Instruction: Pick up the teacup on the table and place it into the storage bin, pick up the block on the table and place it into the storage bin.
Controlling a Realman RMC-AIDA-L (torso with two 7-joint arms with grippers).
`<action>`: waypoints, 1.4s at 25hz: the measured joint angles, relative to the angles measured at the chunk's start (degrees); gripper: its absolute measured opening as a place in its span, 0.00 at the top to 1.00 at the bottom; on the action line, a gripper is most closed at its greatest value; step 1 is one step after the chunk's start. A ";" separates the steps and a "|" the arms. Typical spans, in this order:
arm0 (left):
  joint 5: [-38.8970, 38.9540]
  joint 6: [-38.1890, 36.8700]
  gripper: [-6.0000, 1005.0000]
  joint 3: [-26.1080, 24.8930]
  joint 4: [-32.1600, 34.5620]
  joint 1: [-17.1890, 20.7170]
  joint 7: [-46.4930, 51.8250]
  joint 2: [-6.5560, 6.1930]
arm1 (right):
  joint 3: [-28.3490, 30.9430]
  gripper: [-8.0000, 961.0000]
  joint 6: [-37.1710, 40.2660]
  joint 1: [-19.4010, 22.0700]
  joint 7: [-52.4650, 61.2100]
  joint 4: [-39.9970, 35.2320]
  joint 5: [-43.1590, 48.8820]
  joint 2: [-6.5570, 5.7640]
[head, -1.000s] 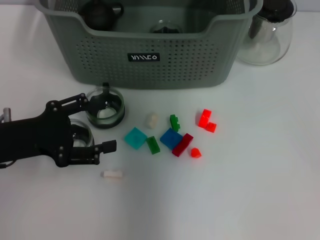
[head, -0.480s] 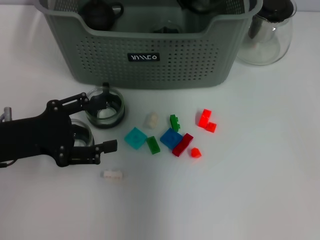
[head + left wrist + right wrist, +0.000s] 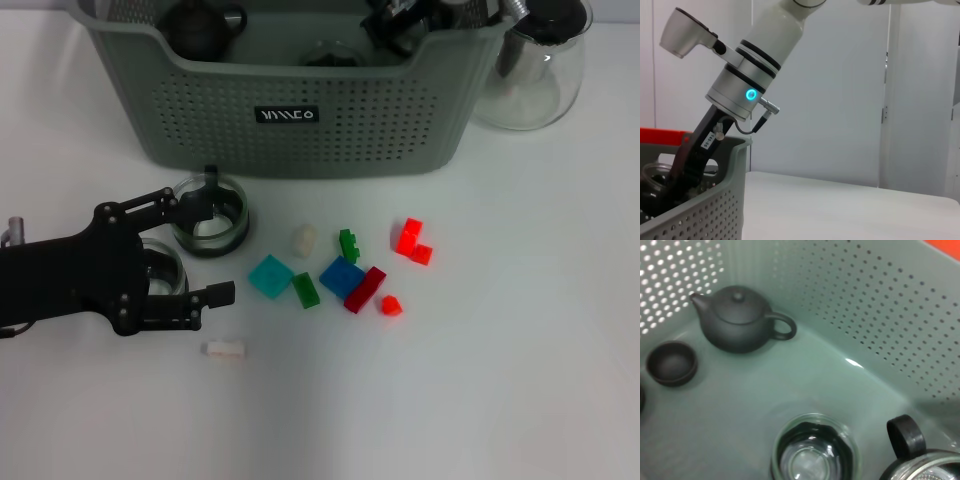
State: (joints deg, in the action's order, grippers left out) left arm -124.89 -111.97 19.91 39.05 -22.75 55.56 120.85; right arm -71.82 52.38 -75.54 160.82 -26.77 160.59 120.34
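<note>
Nearest the robot, the left hand (image 3: 205, 250) hovers well above the table (image 3: 500, 380), fingers spread and holding nothing. A glass teacup (image 3: 160, 268) sits between them, with the second teacup (image 3: 210, 215) just beyond, toward the storage bin (image 3: 290, 100). Right of the cups lie the blocks (image 3: 345, 275). The right hand (image 3: 400, 15) reaches inside the bin; it is probably holding something.

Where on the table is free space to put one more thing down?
Bare table lies near the camera below the white block, and right of the red blocks. It is crowded between the left gripper, the glass teacup and the storage bin.
</note>
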 joint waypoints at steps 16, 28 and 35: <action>0.00 -0.37 0.10 -0.04 -0.03 -0.51 -0.11 -0.14 | 5.69 0.53 2.28 20.48 -10.31 -37.75 -22.52 -0.38; 0.18 -0.03 0.10 -0.05 -0.03 -0.93 0.13 -0.20 | 10.05 0.49 35.02 53.33 -73.49 -32.78 -73.27 -1.37; 0.18 -0.49 0.11 -0.05 0.07 -0.92 0.34 -0.17 | 18.24 0.48 41.71 58.85 -82.78 -23.18 -58.61 -1.46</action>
State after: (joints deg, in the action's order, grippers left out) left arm -124.71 -112.46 19.87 39.12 -23.67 55.90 120.67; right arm -53.58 94.09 -16.69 78.04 -49.95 101.98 118.88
